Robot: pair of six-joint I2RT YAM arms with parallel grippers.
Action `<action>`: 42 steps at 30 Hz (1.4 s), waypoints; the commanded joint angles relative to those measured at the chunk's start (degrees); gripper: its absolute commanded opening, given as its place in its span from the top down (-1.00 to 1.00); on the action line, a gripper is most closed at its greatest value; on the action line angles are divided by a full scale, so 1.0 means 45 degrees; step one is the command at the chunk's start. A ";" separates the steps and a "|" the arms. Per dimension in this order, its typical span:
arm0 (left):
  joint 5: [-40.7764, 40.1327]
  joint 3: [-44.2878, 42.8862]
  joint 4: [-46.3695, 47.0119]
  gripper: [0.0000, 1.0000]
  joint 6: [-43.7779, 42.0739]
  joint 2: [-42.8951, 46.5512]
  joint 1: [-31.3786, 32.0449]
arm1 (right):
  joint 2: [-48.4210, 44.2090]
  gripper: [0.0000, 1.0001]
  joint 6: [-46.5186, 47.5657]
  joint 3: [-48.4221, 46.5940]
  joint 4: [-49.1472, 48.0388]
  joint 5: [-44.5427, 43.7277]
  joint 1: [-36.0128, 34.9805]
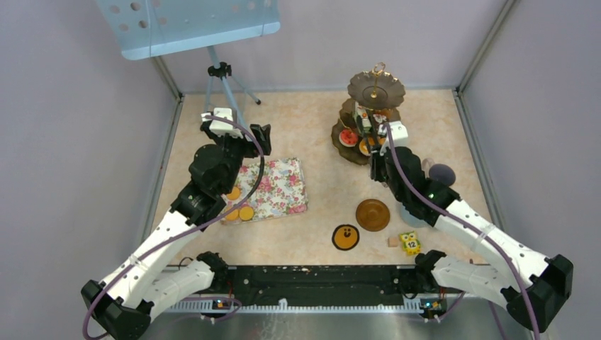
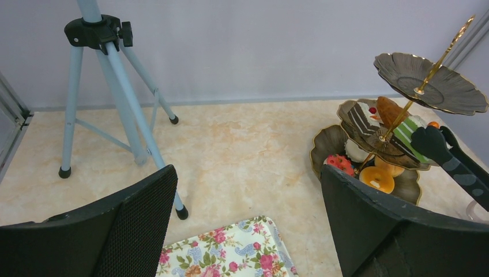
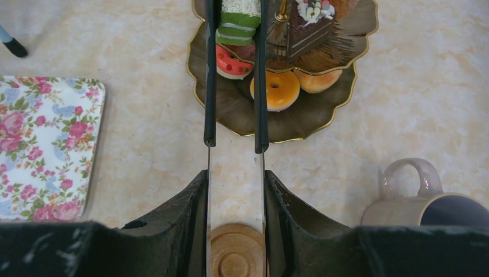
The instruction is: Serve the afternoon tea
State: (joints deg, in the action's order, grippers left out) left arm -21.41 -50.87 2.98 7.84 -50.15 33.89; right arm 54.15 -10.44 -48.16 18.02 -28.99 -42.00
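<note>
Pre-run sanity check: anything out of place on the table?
Yellow owl block marked 12, near the saucer at the front edge: not a tea item. Nothing visibly spilled or damaged.

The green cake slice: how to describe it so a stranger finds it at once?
Find the three-tier stand at the far right of the table. At its middle tier, between the long black tips of the tongs in the right gripper, is the green cake slice; only it has green and white layers.

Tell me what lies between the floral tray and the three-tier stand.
Nothing: bare tabletop separates the floral tray and three-tier stand, clear in the right wrist view.
</note>
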 commanded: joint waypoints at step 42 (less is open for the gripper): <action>0.0268 -0.0194 0.0462 -0.97 0.0222 0.0069 -0.0039 | -0.1067 0.06 0.0791 -0.1647 0.1603 0.5705 0.1767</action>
State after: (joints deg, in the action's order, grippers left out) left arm -20.38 -50.87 2.96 7.94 -50.15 33.89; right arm 54.19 -8.97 -55.27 27.55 -15.00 -34.41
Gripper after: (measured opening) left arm 0.987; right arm 0.478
